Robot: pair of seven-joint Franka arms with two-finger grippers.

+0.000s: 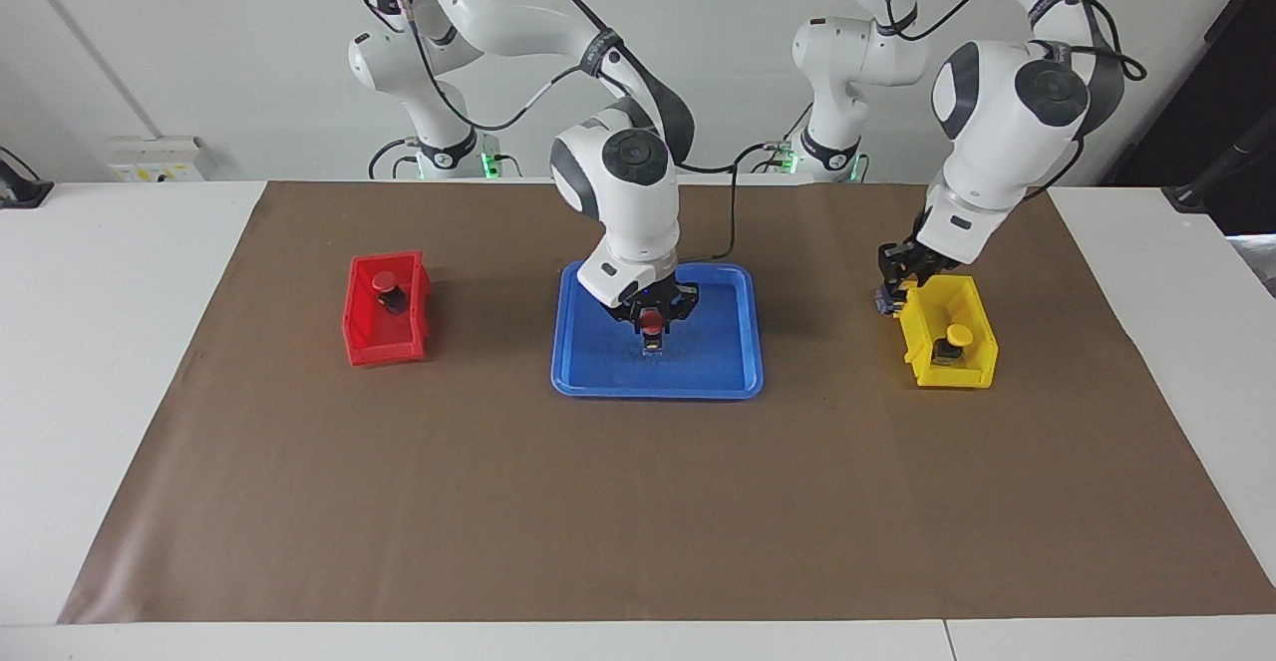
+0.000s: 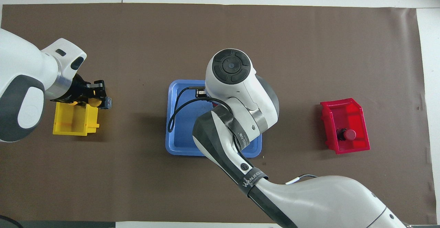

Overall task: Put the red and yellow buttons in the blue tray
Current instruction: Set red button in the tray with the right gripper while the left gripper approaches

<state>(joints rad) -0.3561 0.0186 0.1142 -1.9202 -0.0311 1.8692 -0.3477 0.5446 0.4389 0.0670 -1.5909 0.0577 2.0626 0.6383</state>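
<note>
The blue tray (image 1: pixel 598 367) lies mid-table; it also shows in the overhead view (image 2: pixel 182 138). My right gripper (image 1: pixel 653 320) is over it, shut on a red button (image 1: pixel 651 323) held above the tray floor. A second red button (image 1: pixel 386 285) stands in the red bin (image 1: pixel 374 344). My left gripper (image 1: pixel 897 287) is over the yellow bin's (image 1: pixel 972 372) rim farthest from the robots, shut on a yellow button (image 2: pixel 94 101) held sideways. Another yellow button (image 1: pixel 955 336) stands in that bin.
The red bin (image 2: pixel 357 112) is toward the right arm's end of the table and the yellow bin (image 2: pixel 74 121) toward the left arm's end, all on a brown mat (image 1: pixel 638 501). The right arm hides much of the tray from overhead.
</note>
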